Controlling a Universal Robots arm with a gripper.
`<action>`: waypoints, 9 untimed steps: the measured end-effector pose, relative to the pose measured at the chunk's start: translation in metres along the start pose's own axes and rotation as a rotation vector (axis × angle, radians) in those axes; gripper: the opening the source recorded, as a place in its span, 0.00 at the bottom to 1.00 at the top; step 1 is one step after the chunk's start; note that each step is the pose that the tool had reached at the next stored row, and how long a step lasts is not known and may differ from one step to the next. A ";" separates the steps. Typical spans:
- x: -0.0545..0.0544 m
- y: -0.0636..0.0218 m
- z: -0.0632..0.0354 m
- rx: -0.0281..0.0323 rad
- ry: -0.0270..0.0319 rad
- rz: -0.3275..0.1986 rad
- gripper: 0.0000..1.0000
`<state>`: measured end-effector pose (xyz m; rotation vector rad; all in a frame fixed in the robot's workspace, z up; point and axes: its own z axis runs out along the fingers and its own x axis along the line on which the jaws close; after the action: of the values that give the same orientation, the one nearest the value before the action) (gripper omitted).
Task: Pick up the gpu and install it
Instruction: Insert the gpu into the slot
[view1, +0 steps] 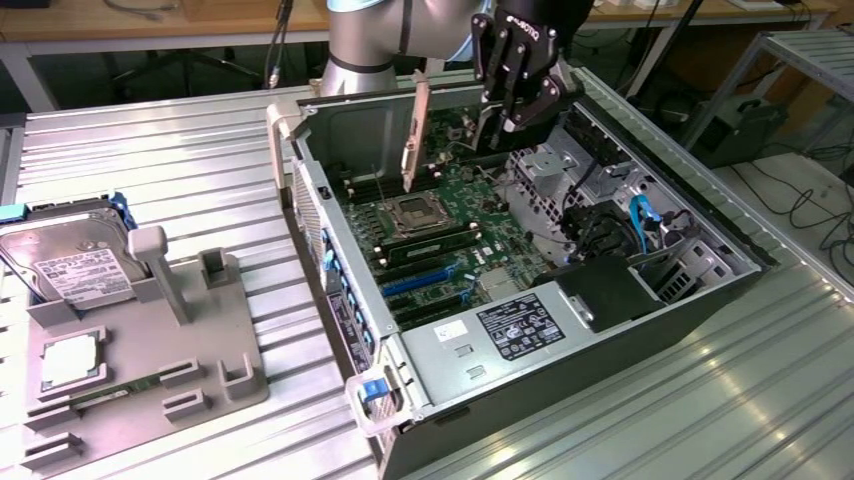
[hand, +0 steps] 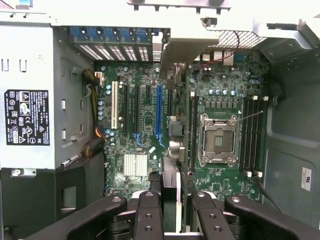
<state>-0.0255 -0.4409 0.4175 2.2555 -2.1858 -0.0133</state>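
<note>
Green card: the gpu (view1: 422, 128) hangs edge-down over the open computer case (view1: 694, 290), clenched in the tool (view1: 514, 115).
Slots: the blue slot (hand: 159, 111) lies below, card above the board, not seated.
Risk: a tilt could jam the bracket against the case wall.
Case: motherboard (view1: 447, 235), power supply (view1: 507, 335).
Tray: holder (view1: 147, 340) carries the hard drive (view1: 67, 260).

A: The card (view1: 461, 125) was green with a silver bracket, the gripper (view1: 523, 75) black

B: And the board (view1: 441, 225) in the case?

A: Green, with blue and black slots. The drive (view1: 67, 262) was silver, white-labelled
</note>
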 end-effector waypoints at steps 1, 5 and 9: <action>0.000 0.0001 0.0005 0.0002 -0.0068 0.000 0.27; 0.000 0.0000 0.0023 0.0006 -0.0213 0.000 0.27; 0.000 0.0000 0.0063 0.0045 -0.0213 0.000 0.27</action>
<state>-0.0256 -0.4409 0.4112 2.2686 -2.1981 -0.0325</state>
